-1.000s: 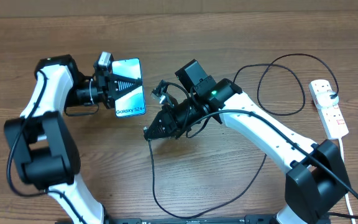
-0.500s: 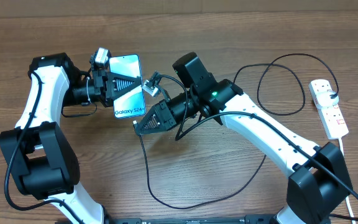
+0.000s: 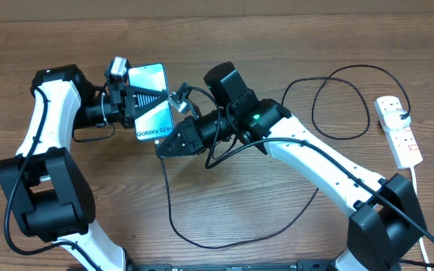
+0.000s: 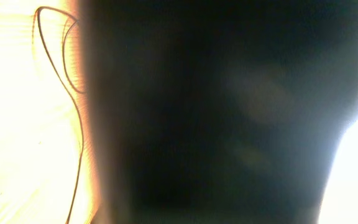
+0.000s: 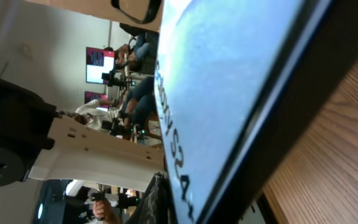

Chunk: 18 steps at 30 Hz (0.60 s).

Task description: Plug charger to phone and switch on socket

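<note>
My left gripper [image 3: 143,105] is shut on the phone [image 3: 155,123] and holds it tilted above the table, its blue "Galaxy S24" screen lit. My right gripper [image 3: 164,146] is shut on the connector end of the charger [image 3: 168,218], right at the phone's lower edge; whether the tip touches the port is hidden. The thin black cable loops down over the table and back up to the socket [image 3: 398,132] at the far right. The phone's screen [image 5: 229,81] fills the middle of the right wrist view. The phone's dark body [image 4: 216,112] fills the left wrist view, with a cable loop [image 4: 61,68] beside it.
The socket's white cord [image 3: 420,203] runs down the right edge past my right arm's base. A second loop of black cable [image 3: 345,98] lies between my right arm and the socket. My left arm's white link [image 5: 92,149] shows behind the phone.
My right gripper has moved left and up with the connector, from below the phone to its lower edge. My left gripper has shifted the phone slightly left and tilted it more.
</note>
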Each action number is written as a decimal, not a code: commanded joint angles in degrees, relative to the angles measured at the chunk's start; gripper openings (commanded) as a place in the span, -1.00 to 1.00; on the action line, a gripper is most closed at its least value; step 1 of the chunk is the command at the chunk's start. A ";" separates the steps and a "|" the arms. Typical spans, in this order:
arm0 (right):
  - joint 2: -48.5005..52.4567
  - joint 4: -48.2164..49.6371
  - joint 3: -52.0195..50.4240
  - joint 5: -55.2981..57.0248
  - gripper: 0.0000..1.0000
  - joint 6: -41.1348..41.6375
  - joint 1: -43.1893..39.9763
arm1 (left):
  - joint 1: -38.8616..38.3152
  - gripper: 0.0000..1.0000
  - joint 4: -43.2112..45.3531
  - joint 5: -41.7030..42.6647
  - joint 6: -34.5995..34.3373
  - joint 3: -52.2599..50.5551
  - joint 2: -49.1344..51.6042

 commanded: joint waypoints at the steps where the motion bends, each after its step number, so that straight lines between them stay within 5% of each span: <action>1: -1.70 2.69 0.33 2.25 -0.92 1.95 0.00 | -0.70 -0.91 -0.02 1.01 0.02 0.26 -1.49; 18: -1.68 3.85 0.33 6.67 -0.92 4.72 2.08 | 2.73 -0.91 0.13 1.03 -0.22 0.26 -1.49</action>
